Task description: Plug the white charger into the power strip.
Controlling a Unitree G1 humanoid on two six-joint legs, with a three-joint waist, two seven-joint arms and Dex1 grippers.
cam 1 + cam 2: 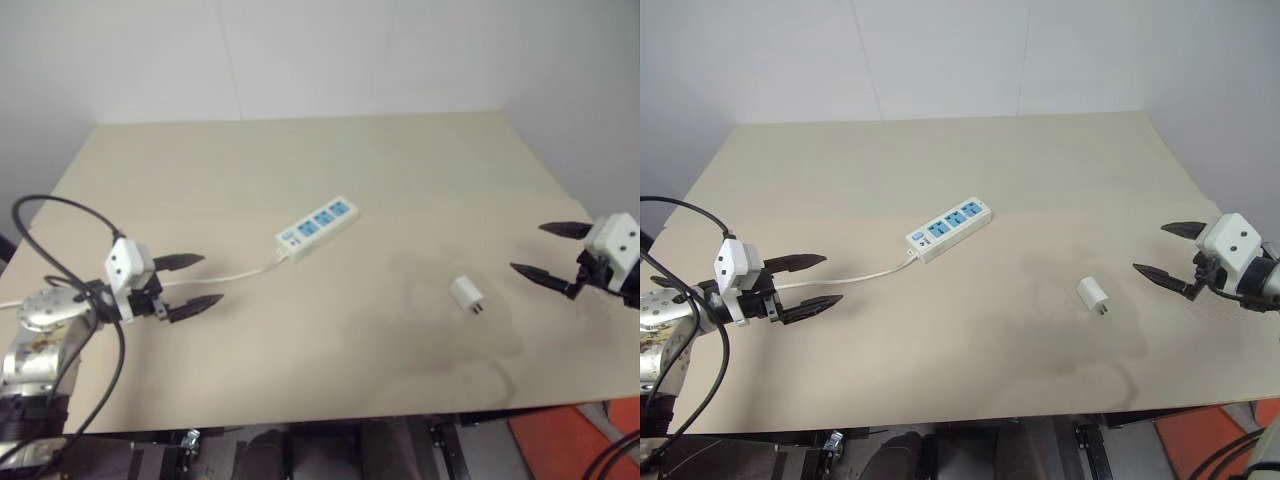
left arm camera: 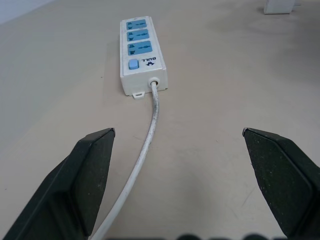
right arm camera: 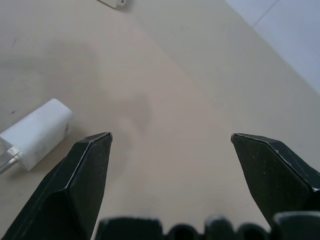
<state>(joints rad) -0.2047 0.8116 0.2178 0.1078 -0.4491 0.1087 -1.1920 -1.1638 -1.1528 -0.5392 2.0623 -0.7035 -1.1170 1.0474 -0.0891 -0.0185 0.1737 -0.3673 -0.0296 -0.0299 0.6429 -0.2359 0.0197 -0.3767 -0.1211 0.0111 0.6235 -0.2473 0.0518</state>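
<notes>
Beige bench (image 1: pixel 300 380) carrying power strip (image 1: pixel 317 227) and charger (image 1: pixel 467 294), apart and unplugged; left claw (image 1: pixel 190 282) and right claw (image 1: pixel 548 250) both open, empty, ready to grasp.

The power strip (image 1: pixel 318 228) is laid slantwise near the middle of the table (image 1: pixel 300 150), its cord (image 1: pixel 225 275) trailing toward the left gripper (image 1: pixel 190 283), which is held above the table's left side. The white charger (image 1: pixel 467 294) is set to the strip's right and nearer, well apart from it, with the right gripper (image 1: pixel 545 250) placed beyond it at the right edge.
</notes>
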